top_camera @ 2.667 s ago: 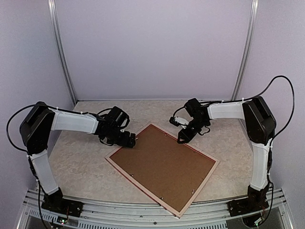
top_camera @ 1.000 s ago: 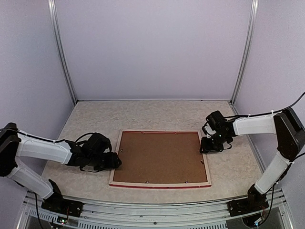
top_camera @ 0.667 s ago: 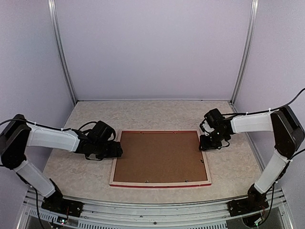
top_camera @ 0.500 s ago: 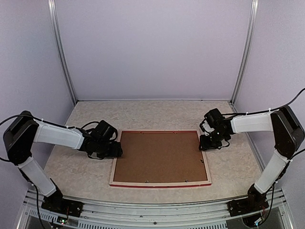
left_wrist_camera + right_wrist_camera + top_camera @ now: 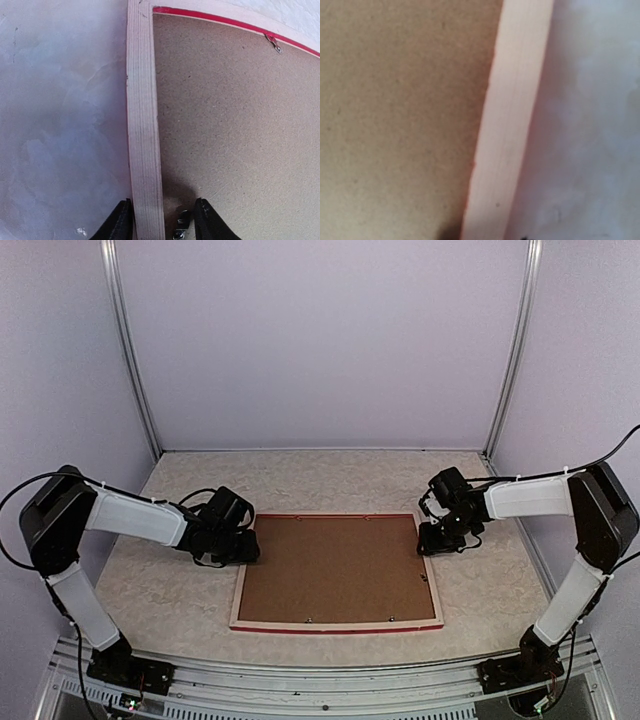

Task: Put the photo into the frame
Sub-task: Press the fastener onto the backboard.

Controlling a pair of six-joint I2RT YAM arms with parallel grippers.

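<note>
The frame (image 5: 340,624) lies face down on the table, its pale wood back up and a thin red edge showing. A brown backing board (image 5: 335,565) fills it. The photo is out of view. My left gripper (image 5: 248,552) is at the frame's left rail near the far corner. In the left wrist view it (image 5: 162,226) is open and straddles the rail (image 5: 142,125), the inner finger over the board beside a metal clip (image 5: 182,225). My right gripper (image 5: 430,543) sits low at the right rail (image 5: 515,115). Its fingertips barely show at that view's bottom edge.
The table is pale and marbled (image 5: 190,600). Metal posts (image 5: 130,350) stand at the back corners, with lilac walls close on both sides. Small clips (image 5: 274,44) line the board's edge. An aluminium rail (image 5: 300,690) runs along the near edge.
My left gripper has slid along the frame's left rail toward the far corner and its jaws have narrowed. The frame and the right gripper have stayed almost still.
</note>
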